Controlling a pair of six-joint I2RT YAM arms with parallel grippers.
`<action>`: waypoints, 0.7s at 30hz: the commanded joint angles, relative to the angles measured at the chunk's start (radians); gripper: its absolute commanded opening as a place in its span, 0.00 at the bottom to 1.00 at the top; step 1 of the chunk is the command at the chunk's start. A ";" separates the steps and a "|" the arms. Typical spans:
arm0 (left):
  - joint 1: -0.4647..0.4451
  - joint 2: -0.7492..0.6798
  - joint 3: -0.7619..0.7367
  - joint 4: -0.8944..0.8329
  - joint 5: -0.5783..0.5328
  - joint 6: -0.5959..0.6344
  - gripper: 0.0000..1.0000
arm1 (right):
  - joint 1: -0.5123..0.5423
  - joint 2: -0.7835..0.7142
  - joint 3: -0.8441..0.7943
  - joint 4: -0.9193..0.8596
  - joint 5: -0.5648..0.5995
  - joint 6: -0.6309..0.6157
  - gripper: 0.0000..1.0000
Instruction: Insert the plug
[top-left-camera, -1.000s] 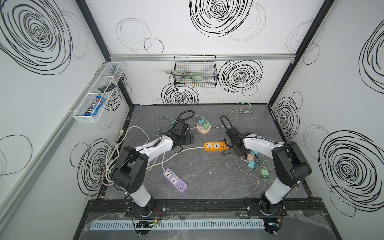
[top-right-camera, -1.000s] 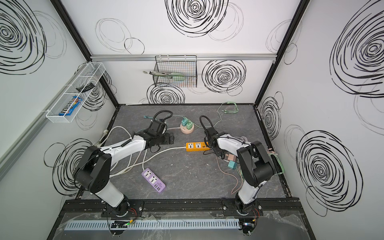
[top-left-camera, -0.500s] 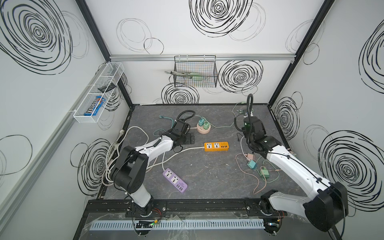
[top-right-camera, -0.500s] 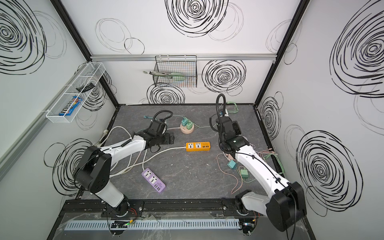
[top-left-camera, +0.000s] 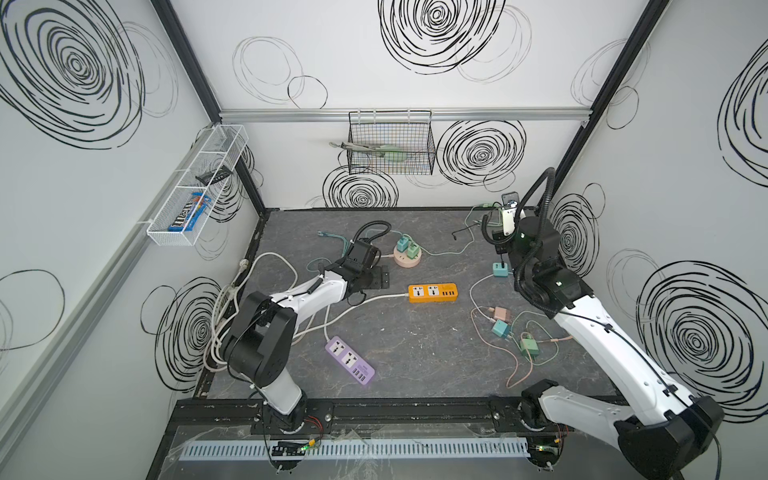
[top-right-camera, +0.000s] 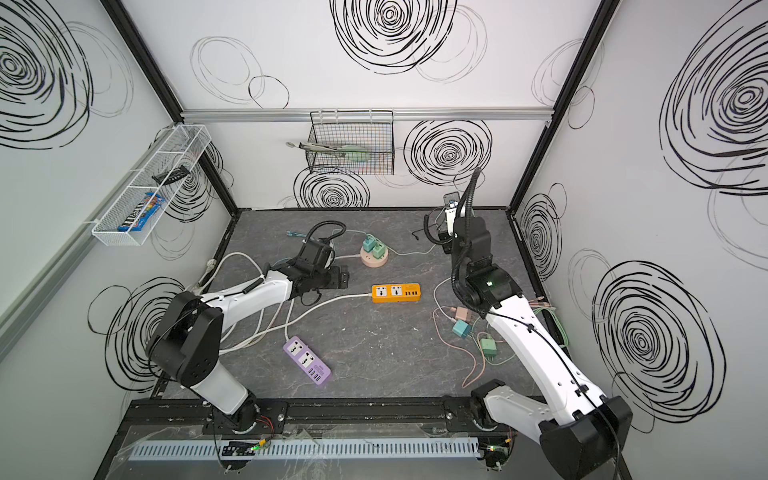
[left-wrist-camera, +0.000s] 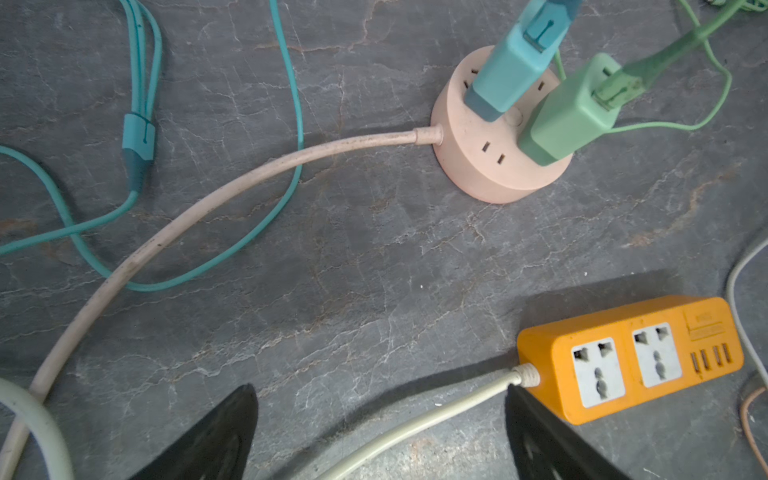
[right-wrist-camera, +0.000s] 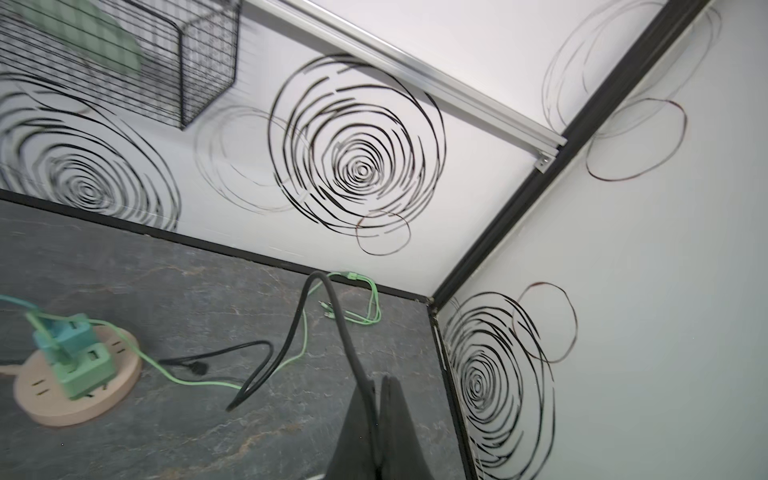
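Grey stone-patterned counter (top-left-camera: 415, 353) inside a white enclosure marked with black swirls: the right arm, which a second earlier had reached over the orange power strip (top-left-camera: 432, 292), had swung to the back right corner, where the raised right end effector (right-wrist-camera: 380, 386) had clamped onto the black cable (right-wrist-camera: 299, 332). The left end effector (left-wrist-camera: 380, 390) stood wide open at the strip's cord end, holding nothing. The cable's blue adapter, presumably the plug to insert, hung below the right end effector, so insertion seemed barely begun, with both strip outlets free.
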 joint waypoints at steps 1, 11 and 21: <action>-0.005 -0.012 -0.002 0.017 0.007 0.009 0.96 | 0.031 -0.049 0.017 0.025 -0.195 0.033 0.00; -0.007 -0.090 -0.037 0.034 -0.023 -0.017 0.96 | 0.296 -0.041 -0.044 -0.070 -0.312 0.081 0.00; 0.005 -0.138 -0.080 0.047 -0.036 -0.034 0.96 | 0.499 0.048 -0.164 0.043 -0.587 0.121 0.00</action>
